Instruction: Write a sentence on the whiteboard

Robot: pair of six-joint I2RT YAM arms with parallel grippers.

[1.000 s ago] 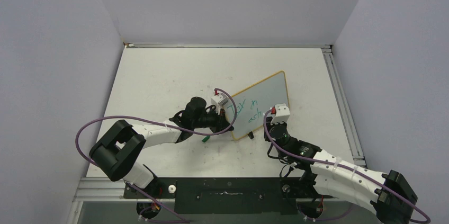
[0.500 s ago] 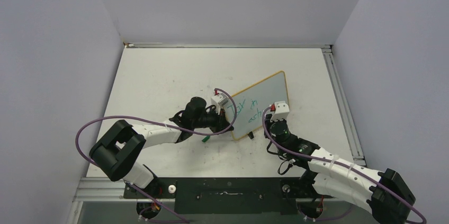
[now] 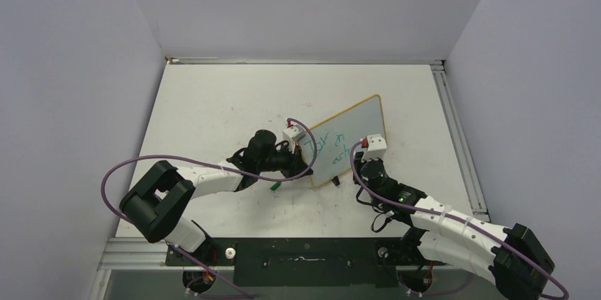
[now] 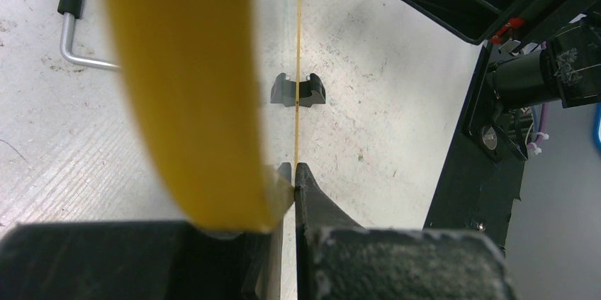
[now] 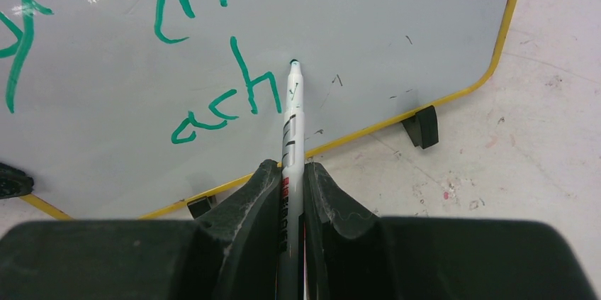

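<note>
From above, found the whiteboard [image 3: 363,121] standing on edge right of the middle of the table [image 3: 227,101], set at a slant, written face toward the near side. Took the sentence [image 3: 332,148] only as teal strokes in two lines on the board's left half, too small to read. Saw the left gripper [image 3: 307,164] pinched onto the board's left edge, reaching in low from the left. Saw the right gripper [image 3: 363,160] up against the face, just right of the strokes, fingertips hidden under the wrist camera. Through the left wrist, looked straight along the yellow rim [image 4: 298,37], a thin line running away from fingertips [image 4: 306,181] pressed together on it, with a blurred yellow band close to the lens. Noted a black foot [image 4: 298,91] straddling that rim farther on, and a bent metal rod [image 4: 74,25] with a black sleeve behind the board at upper left. Through the right wrist, saw both fingers clamped on a white marker [image 5: 292,126], teal tip touching the board just right of "ach" on the lower line. Made out more strokes above and to the left, cut off by the frame. Spotted another black foot under the lower rim at right, resting on the scuffed table.
</note>
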